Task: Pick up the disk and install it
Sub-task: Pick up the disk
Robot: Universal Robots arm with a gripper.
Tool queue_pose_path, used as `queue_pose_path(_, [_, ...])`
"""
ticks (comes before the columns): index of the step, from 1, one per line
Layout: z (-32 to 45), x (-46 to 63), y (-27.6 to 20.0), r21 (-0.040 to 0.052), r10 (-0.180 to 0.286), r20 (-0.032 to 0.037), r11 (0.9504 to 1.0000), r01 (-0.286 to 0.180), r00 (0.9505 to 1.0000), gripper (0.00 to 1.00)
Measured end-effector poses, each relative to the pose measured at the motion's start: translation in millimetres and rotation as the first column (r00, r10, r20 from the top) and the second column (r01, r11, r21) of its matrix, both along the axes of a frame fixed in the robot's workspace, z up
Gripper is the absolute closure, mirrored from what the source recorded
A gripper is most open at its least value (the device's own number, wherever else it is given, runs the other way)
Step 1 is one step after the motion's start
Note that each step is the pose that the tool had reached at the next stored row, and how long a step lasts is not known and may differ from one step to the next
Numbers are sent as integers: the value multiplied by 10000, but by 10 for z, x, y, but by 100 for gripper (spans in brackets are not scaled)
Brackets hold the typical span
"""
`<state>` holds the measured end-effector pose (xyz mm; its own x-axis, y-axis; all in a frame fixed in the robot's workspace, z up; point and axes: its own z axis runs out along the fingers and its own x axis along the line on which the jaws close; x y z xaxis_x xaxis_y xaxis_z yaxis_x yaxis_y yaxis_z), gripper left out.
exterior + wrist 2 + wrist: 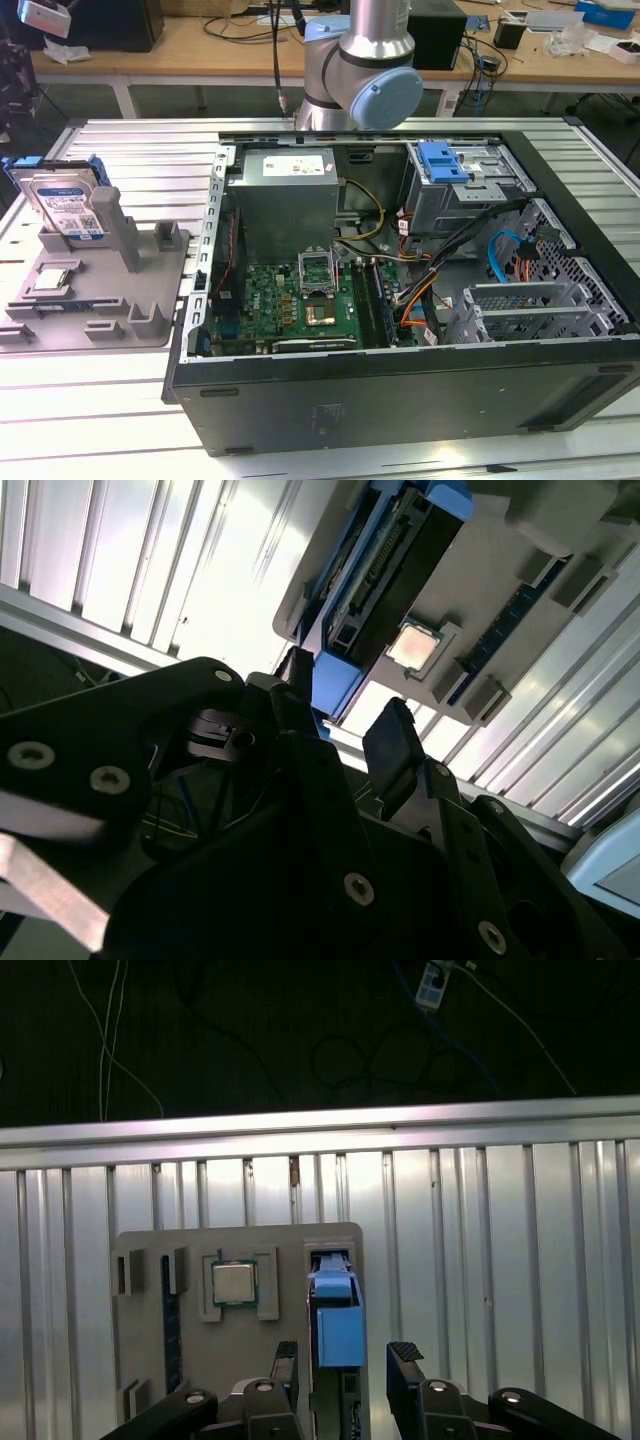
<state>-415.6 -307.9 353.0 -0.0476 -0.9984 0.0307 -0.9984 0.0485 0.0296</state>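
End effector (346, 1357) open, holding nothing: two black fingers (287, 1358) spread with a clear gap, seen in both wrist views.

- Flat silver hard disk with white-and-blue label in a blue plastic carrier bracket (65, 200) sits at the exterior view's left, upper part of the frame. It stands on edge in a grey moulded fixture tray (100, 300) on the ribbed aluminium worktop (150, 150), outside the open black computer case (400, 400).
- Key relation: in the first wrist view the disk (340, 1325) shows edge-on. Its thin blue edge lies in line with the finger gap, one finger to either side. So its long axis runs along the gap and the broad faces point at the finger pads.
- The gap looks wider than the disk is thick. My read: no contact yet, disk not lifted. How far beyond the fingertips it lies, I can't tell.
- Square silver processor chip (232, 1283) sits in its own pocket just beside the disk slot, outside the gap.
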Motion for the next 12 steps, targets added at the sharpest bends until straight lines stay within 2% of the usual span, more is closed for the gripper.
queue_pose_path(12, [-81,13,-22,-1,-1,-1,10000,1,10000,52])
